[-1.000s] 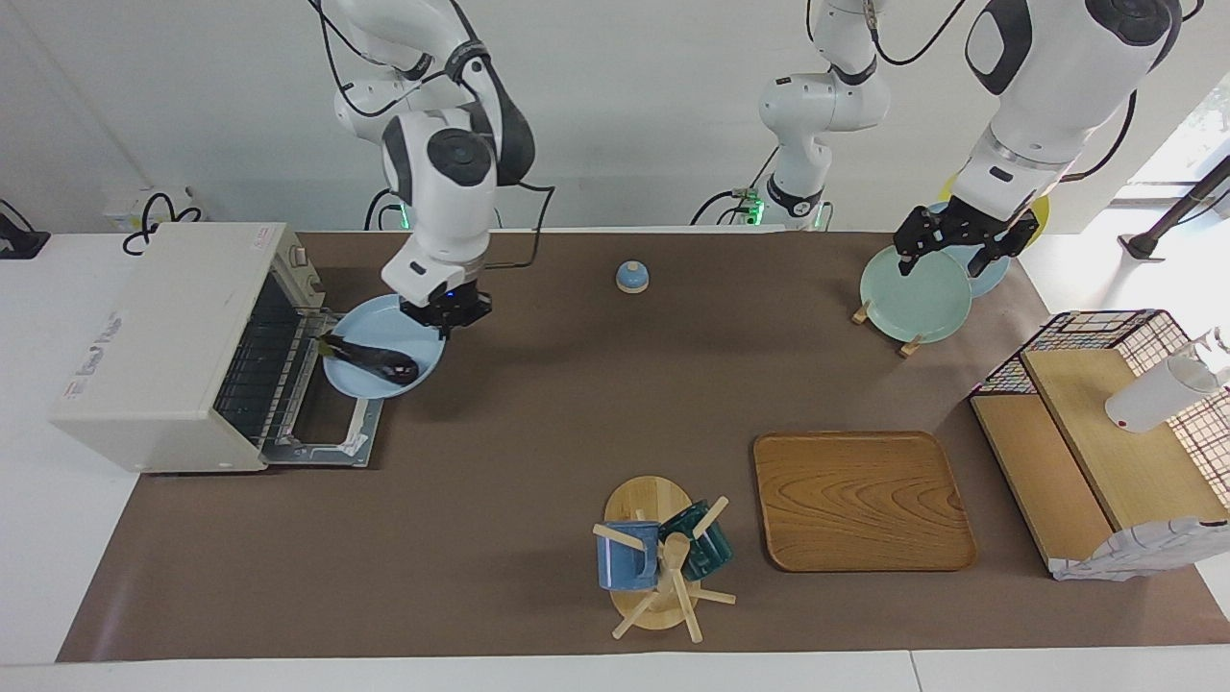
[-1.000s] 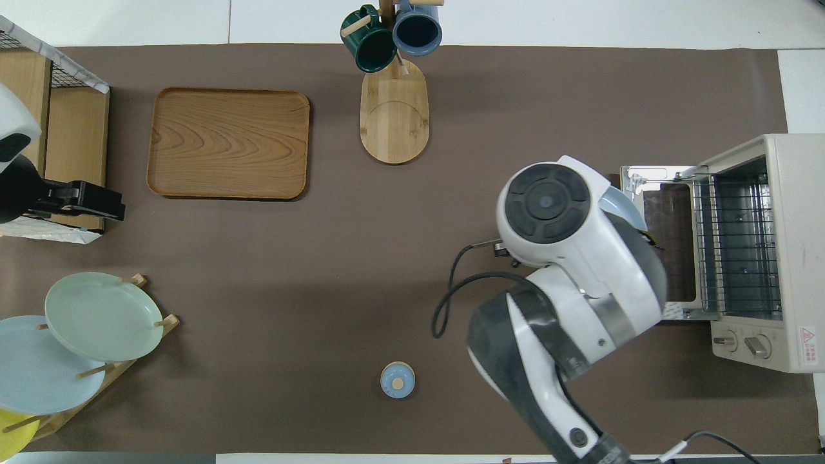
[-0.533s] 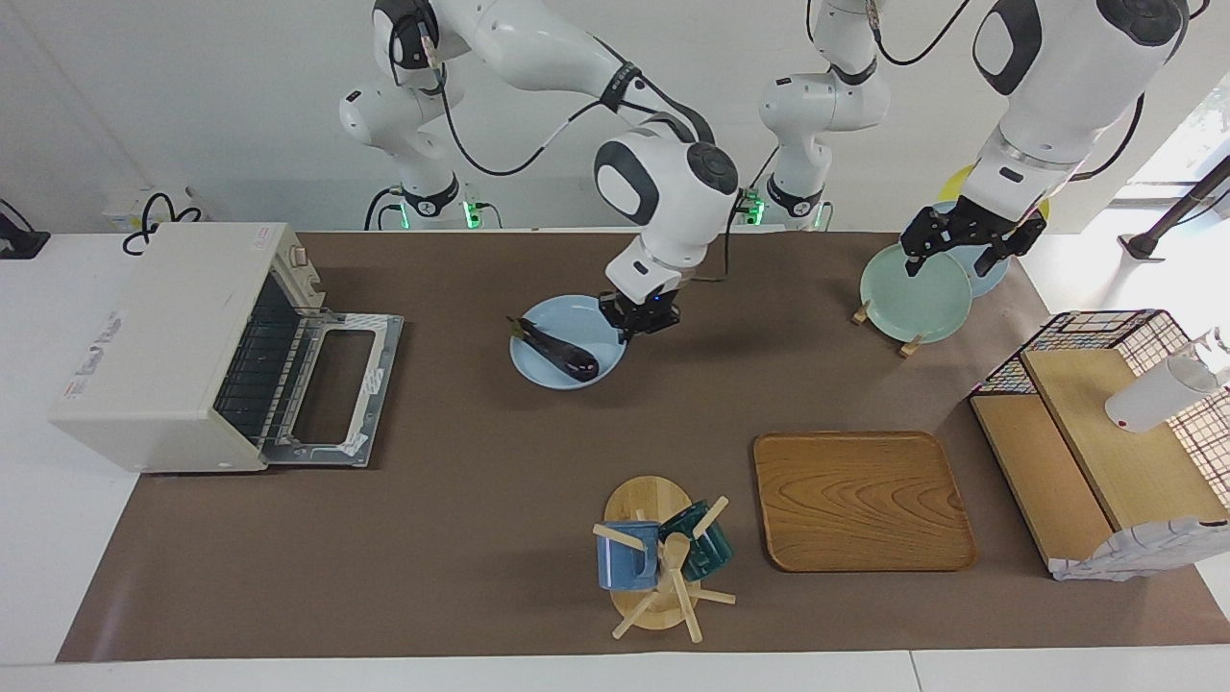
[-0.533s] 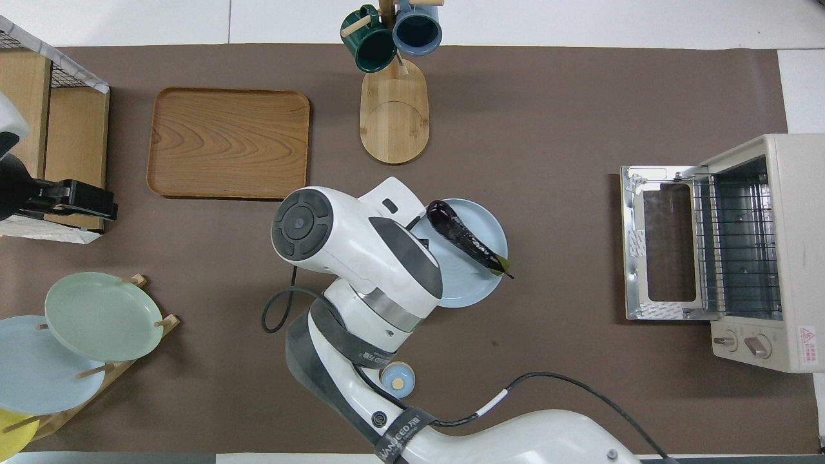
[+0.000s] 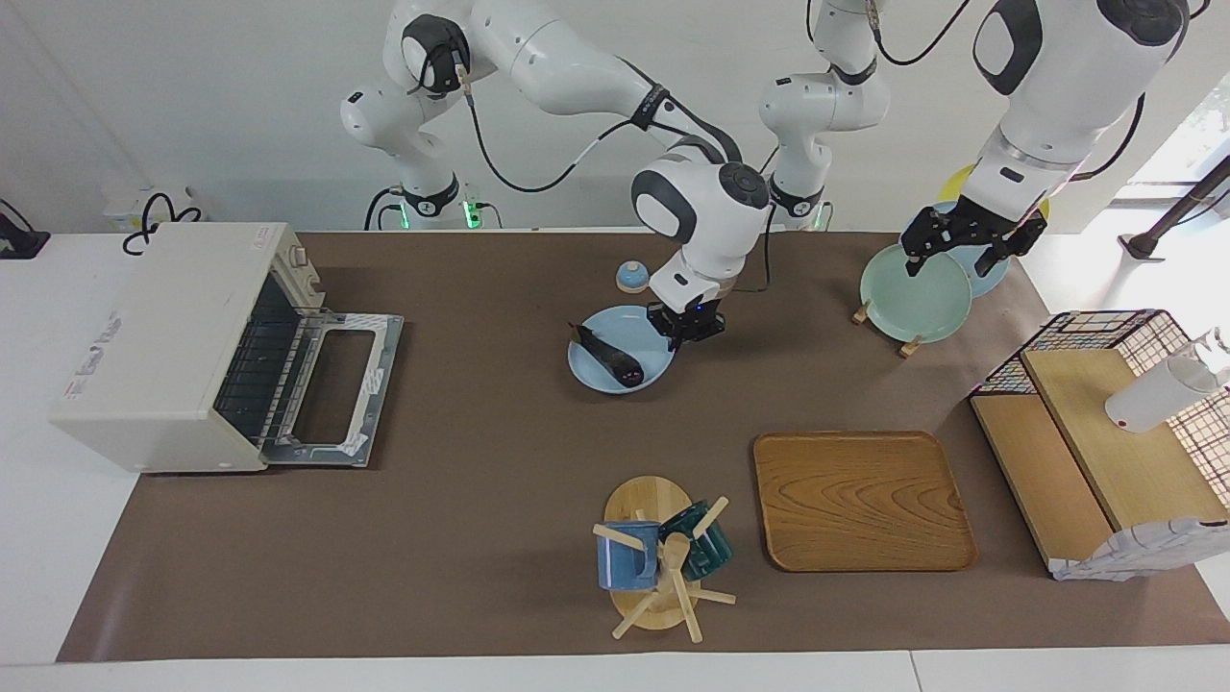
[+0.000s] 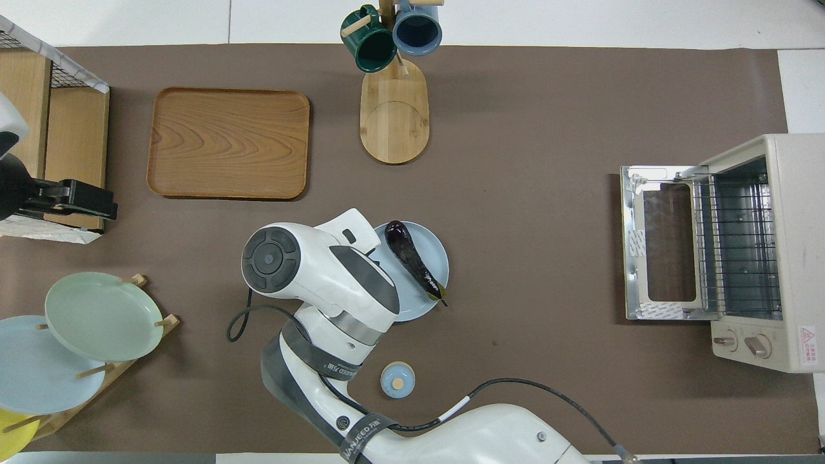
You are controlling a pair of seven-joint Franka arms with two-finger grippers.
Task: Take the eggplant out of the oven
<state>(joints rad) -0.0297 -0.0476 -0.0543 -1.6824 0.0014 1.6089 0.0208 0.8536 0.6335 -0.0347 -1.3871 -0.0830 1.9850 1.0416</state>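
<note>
Your right gripper (image 5: 685,328) has its jaws closed on the rim of the plate (image 5: 615,370), which is at mid-tabletop, well apart from the oven (image 5: 178,341). Your left gripper (image 5: 966,245) has its jaws wide, holding nothing, high up beside the wooden shelf. Since a second ago the plate went from right in front of the oven door out to the middle. The eggplant (image 5: 607,354) lies diagonally on the plate, glossy dark purple, with its stem end over the rim. The oven door is down, and the wire rack shows.
</note>
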